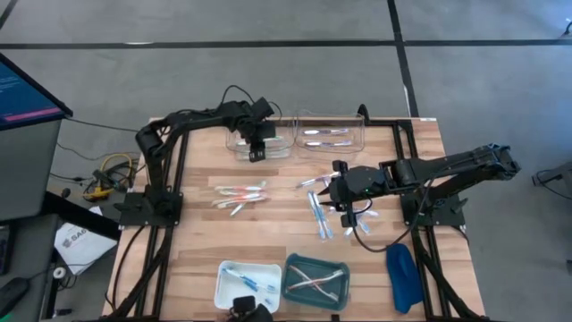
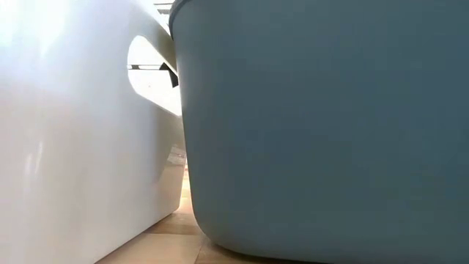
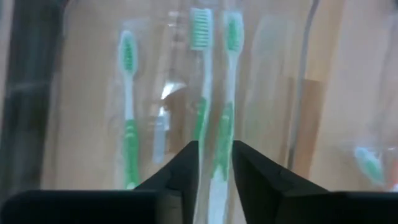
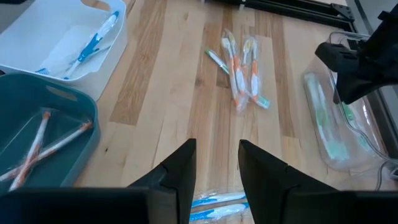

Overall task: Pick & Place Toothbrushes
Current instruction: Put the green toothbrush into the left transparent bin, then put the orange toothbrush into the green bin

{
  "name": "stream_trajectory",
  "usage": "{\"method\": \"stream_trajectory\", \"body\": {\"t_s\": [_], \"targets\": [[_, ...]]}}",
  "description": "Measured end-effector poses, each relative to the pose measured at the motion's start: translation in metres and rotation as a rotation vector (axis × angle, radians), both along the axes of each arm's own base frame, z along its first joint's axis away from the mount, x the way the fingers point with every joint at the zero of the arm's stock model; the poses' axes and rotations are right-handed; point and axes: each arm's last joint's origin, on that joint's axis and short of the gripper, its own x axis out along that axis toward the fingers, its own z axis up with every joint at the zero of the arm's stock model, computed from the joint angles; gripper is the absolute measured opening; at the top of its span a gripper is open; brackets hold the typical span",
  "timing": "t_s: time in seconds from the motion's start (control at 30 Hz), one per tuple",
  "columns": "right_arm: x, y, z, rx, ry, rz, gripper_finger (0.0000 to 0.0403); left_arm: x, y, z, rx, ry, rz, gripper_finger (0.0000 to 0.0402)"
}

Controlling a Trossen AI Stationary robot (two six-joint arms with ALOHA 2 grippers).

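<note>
light: even, bright | low view: glare at left | left wrist view: blurred

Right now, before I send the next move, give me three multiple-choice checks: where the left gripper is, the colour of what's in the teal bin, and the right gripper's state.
1. Where is the left gripper?
A. Over the clear plastic container holding green toothbrushes
B. Pressed on bare boards mid-worktop
C. Folded back, off the worktop

2. What colour are the thin toothbrushes lying in the teal rectangular plastic bin?
A. Green
B. Orange and white
C. Black

3. How is the right gripper?
A. Shut on a toothbrush
B. Open, nothing between its fingers
C. Out of view

Answers:
1 A: the high view puts it over that container, and its wrist view looks down on green brushes through clear plastic.
2 B: the right wrist view shows orange and white handles crossed in the bin.
3 B: bare wood shows through the gap between its fingers.
</note>
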Motion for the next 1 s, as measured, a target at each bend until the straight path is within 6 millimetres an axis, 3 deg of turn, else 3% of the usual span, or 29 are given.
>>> {"method": "stream_trajectory", "body": {"t_s": [0.13,0.3,0.57,0.7,0.83,1.0], "targets": [[0.000,0.000,0.000,0.003,0.004,-0.003,0.0113,0.000,-0.005,0.011,0.075,0.014,0.008,0.0128],[-0.001,0.000,-0.001,0.002,0.017,-0.004,0.0113,0.000,-0.018,0.044,0.146,-0.082,0.000,0.0152],[-0.002,0.000,-0.002,0.009,0.026,-0.011,0.0113,-0.007,-0.067,0.101,0.078,-0.383,-0.062,0.0159],[-0.004,0.000,-0.005,0.026,0.065,-0.029,0.0113,-0.017,-0.104,0.102,-0.042,-0.497,-0.116,0.0158],[-0.007,0.003,-0.007,0.030,0.092,-0.025,0.0113,-0.025,-0.142,0.086,-0.062,-0.639,-0.182,0.0152],[-0.007,0.010,-0.006,0.027,0.079,0.004,0.0113,-0.026,-0.192,0.076,-0.120,-1.032,-0.342,0.0144]]}}
